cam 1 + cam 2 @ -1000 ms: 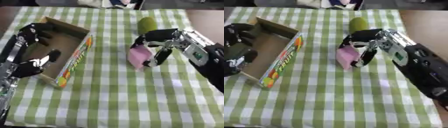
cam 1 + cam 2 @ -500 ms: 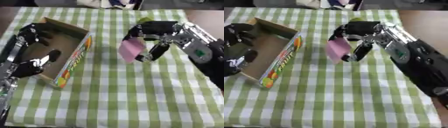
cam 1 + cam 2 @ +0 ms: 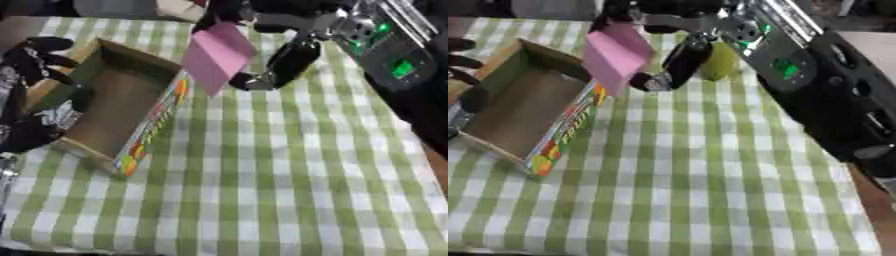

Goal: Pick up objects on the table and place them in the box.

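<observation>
My right hand point(image 3: 262, 25) is shut on a flat pink packet point(image 3: 217, 54), held in the air just right of the open cardboard box point(image 3: 109, 100). The packet hangs tilted, its lower corner above the box's printed right wall point(image 3: 159, 122). The box's inside shows bare brown cardboard. My left hand point(image 3: 35, 65) rests at the box's left wall with fingers curled over the rim. A green rounded object point(image 3: 719, 61) lies on the cloth behind the right hand, partly hidden by the thumb.
A green and white checked cloth point(image 3: 280, 180) covers the table. My right forearm point(image 3: 815, 90) with green lights crosses the upper right. The table's brown edge point(image 3: 872, 200) shows at the right. Dark objects sit at the far edge.
My right hand has carried the pink packet up and to the left, from mid-table to the box's right wall. The camera has also shifted. The left hand stays at the box.
</observation>
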`<state>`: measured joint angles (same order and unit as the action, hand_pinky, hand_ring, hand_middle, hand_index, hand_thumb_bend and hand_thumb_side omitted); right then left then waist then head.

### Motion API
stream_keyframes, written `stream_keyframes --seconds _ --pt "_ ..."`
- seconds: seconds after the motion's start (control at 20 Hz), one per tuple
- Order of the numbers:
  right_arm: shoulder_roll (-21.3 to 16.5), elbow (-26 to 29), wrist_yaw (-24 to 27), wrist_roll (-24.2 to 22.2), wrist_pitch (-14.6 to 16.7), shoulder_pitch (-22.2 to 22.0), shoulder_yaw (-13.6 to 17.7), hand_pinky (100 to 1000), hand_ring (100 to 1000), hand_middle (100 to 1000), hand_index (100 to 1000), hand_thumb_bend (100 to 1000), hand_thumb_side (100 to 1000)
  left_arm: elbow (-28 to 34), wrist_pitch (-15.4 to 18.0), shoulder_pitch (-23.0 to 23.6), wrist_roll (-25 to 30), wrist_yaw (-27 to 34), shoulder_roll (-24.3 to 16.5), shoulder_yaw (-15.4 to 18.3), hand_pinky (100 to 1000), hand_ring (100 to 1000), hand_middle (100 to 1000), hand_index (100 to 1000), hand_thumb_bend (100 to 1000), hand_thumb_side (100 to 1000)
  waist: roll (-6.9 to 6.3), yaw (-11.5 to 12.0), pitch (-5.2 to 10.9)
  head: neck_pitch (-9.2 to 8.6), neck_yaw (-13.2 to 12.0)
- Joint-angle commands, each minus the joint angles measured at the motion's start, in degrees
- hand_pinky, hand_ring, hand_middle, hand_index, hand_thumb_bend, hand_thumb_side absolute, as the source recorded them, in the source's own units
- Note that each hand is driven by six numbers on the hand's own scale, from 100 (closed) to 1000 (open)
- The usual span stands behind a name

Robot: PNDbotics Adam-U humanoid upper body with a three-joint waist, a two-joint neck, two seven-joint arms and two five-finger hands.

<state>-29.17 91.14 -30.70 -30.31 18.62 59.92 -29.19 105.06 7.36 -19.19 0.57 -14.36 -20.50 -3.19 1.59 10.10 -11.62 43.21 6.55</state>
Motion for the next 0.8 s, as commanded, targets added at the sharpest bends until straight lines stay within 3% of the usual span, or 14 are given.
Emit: stream_keyframes --seconds 0.05,0.3,0.8 --pt "2.7 -2.6 -1.1 -0.6 0.4 2.8 0.5 737 702 418 549 223 208 1.6 -0.5 -0.6 -2.2 0.0 -1.1 2.3 585 694 749 809 579 608 -0.20 0.8 1.19 -0.69 1.2" --pt "7.8 -8.3 -3.7 -0.7 1.7 5.5 0.2 736 704 427 558 218 212 2.5 -1.0 -0.6 -3.9 -0.4 -0.8 4.0 588 695 749 809 580 609 -0.43 4.1 1.55 -1.30 3.5" --pt "17.4 -20.5 -12.6 -0.1 5.7 6.5 0.8 746 728 482 622 203 223 5.2 -0.5 -2.5 -2.1 0.5 2.1 2.6 592 698 749 809 580 608 -1.49 9.5 1.10 -2.68 8.4"
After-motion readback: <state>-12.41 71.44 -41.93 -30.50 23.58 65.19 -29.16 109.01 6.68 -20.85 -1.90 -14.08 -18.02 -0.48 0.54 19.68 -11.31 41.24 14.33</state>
